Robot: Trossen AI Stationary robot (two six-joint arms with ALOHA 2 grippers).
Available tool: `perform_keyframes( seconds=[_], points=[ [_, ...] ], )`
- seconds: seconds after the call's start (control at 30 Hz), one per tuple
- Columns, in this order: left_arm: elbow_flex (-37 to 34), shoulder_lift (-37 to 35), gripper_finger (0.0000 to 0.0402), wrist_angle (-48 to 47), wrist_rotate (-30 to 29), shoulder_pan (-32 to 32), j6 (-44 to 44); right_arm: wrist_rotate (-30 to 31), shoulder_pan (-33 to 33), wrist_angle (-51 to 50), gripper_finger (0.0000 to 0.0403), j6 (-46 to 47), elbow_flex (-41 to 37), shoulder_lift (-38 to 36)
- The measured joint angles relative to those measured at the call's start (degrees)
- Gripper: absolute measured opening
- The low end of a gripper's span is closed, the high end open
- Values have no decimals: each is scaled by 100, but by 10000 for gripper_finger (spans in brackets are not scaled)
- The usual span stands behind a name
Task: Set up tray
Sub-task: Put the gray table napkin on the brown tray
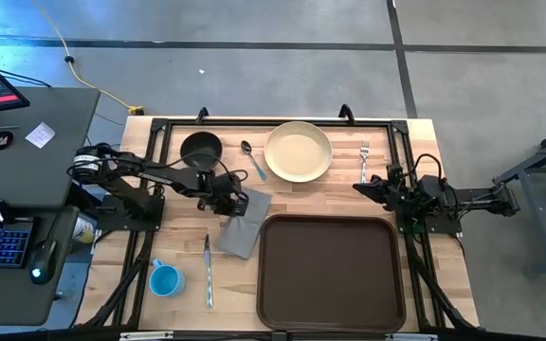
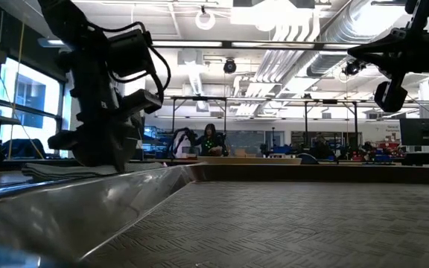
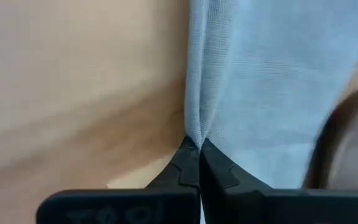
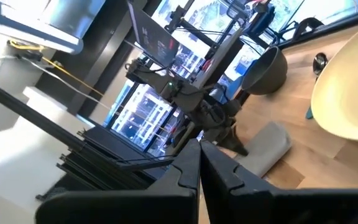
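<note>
The dark brown tray [image 1: 330, 275] lies at the table's near edge, right of centre; its rim [image 2: 88, 212] fills the low view's foreground. A grey folded napkin [image 1: 245, 225] lies on the table beside the tray's left rim. My left gripper [image 1: 239, 201] is down at the napkin's far-left edge, shut on it. It also shows in the low view [image 2: 99, 152]. My right gripper [image 1: 358, 187] hovers shut and empty beyond the tray's far right corner, near the fork [image 1: 364, 161]. My left gripper pinches the napkin's edge [image 3: 194, 132] between its two fingertips [image 3: 216, 163], coming from above and slanting in from the table's left. The cloth gathers into creases at the tips. The rest of the napkin [image 3: 272, 87] lies flat on the table; one layer or several, I cannot tell.
Along the far side lie a dark bowl [image 1: 201, 149], a spoon [image 1: 252, 159] and a cream plate [image 1: 298, 152]. A knife [image 1: 208, 270] and a blue cup [image 1: 166, 279] lie near left of the napkin. A desk with a keyboard stands left of the table.
</note>
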Motion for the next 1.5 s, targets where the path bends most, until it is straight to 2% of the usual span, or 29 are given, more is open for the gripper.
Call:
perform_keyframes(
  seconds=[0.13,0.23,0.33,0.57,0.83,0.93,1.03,1.2,1.37,1.5],
  points=[
    [4,-505,26,-230,224,-27,52,-20,-1,194,0,704,-2,0],
    [15,-996,26,-192,240,-18,-24,-38,-1,457,0,1705,-2,-13],
    [20,-1499,26,-173,217,-16,-217,-33,-1,831,0,2151,-2,24],
    [28,-2199,26,572,137,-87,-769,254,-1,1155,0,2210,-2,31],
    [43,-2214,26,2155,-264,-568,-1509,324,0,1206,0,2197,-2,33],
    [44,-2078,26,2344,-641,-989,-1907,324,0,1328,0,2196,-2,36],
    [44,-1815,26,3011,-971,-1484,-2359,326,1,1463,0,2194,-2,35],
    [288,-917,26,3955,-1656,-2383,-2948,301,-1,1507,0,2194,-2,37],
    [1261,391,26,4075,-2171,-2941,-3061,77,-1,1488,0,2221,-2,37],
    [2038,1587,26,3847,-2158,-3044,-3039,-190,-1,1481,0,2236,-2,37]
  ],
)
